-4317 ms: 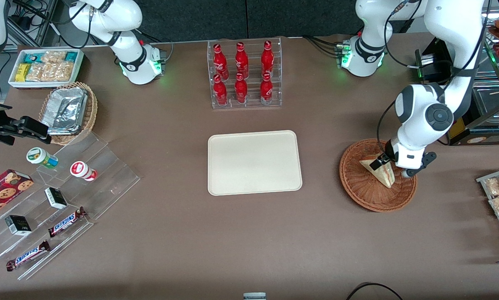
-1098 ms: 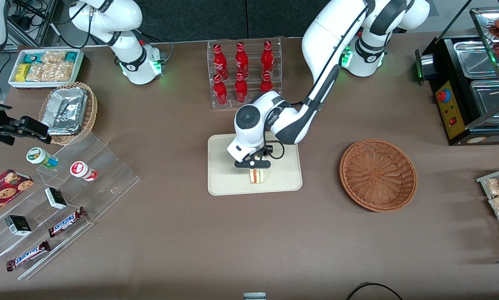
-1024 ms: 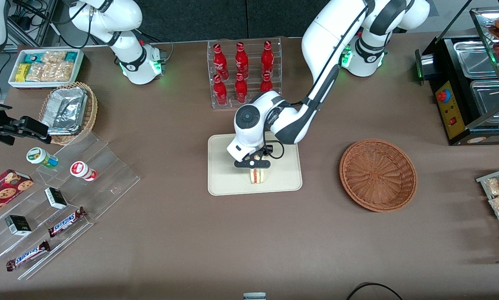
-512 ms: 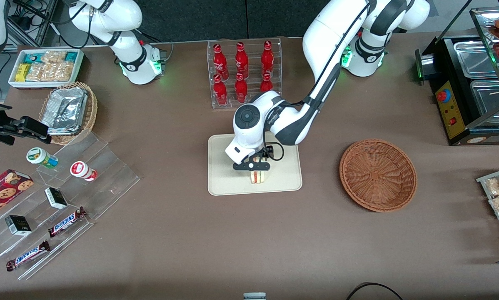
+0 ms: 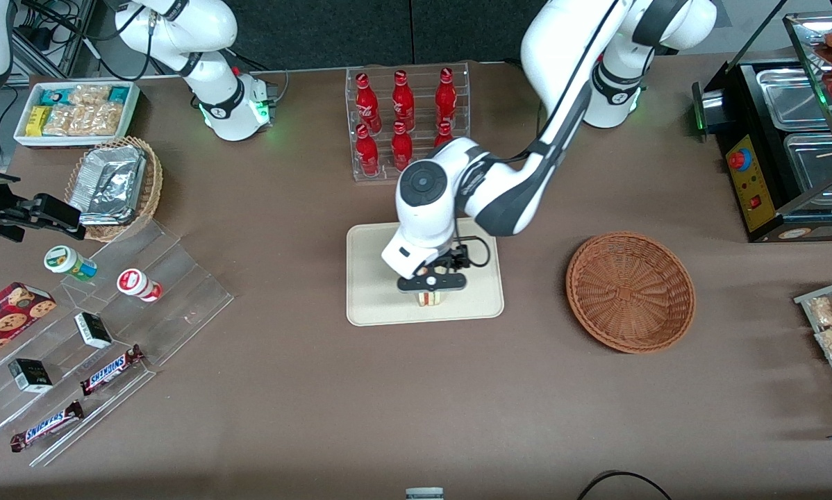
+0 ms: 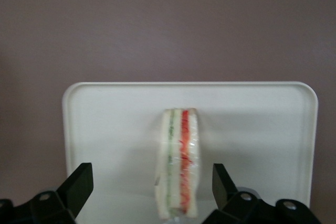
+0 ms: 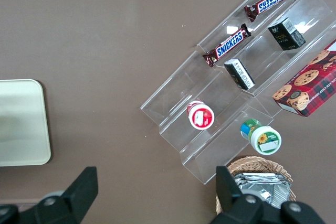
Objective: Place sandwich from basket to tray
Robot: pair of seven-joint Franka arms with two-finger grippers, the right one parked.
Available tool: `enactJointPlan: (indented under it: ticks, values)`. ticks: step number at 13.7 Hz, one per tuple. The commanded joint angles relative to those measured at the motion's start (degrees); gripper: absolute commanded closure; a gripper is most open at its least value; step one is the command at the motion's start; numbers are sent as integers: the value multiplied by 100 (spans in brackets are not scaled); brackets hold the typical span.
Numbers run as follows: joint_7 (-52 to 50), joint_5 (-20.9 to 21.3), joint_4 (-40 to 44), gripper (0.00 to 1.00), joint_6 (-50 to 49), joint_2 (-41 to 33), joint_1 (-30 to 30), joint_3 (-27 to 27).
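The sandwich (image 5: 428, 299) stands on its edge on the cream tray (image 5: 374, 278), in the part of the tray nearer the front camera. My left gripper (image 5: 430, 281) hangs open just above it. In the left wrist view the sandwich (image 6: 180, 163), with its green and red filling showing, rests on the tray (image 6: 105, 124) between the two black fingers (image 6: 79, 184), which stand wide apart and touch nothing; the gripper (image 6: 151, 178) holds nothing. The reddish-brown basket (image 5: 630, 292) sits beside the tray, toward the working arm's end, with nothing in it.
A clear rack of red bottles (image 5: 408, 125) stands farther from the camera than the tray. Toward the parked arm's end are stepped acrylic shelves (image 5: 103, 326) with snacks, a tan basket (image 5: 114, 184) of foil packs and a white snack box (image 5: 76, 111). A black appliance (image 5: 777, 139) stands at the working arm's end.
The gripper has opened and let go of the sandwich, which stays standing on the tray. The arm has risen and moved sideways from the basket to the tray.
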Motion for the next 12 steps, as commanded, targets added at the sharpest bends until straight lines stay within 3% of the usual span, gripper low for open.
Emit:
enactJointPlan:
  ticks: [1,2,5,9,12]
  values:
    - [321,-69,-134,0,-454,-310,-28,403]
    - [541,-87,-134,0,-454,-301,-28,604]
    - [1498,-683,-458,0,-472,-564,-28,1307]
    - [2019,-1342,-635,0,-445,-732,-28,1985]
    - [2002,-1370,-592,0,-498,-749,-37,2100]
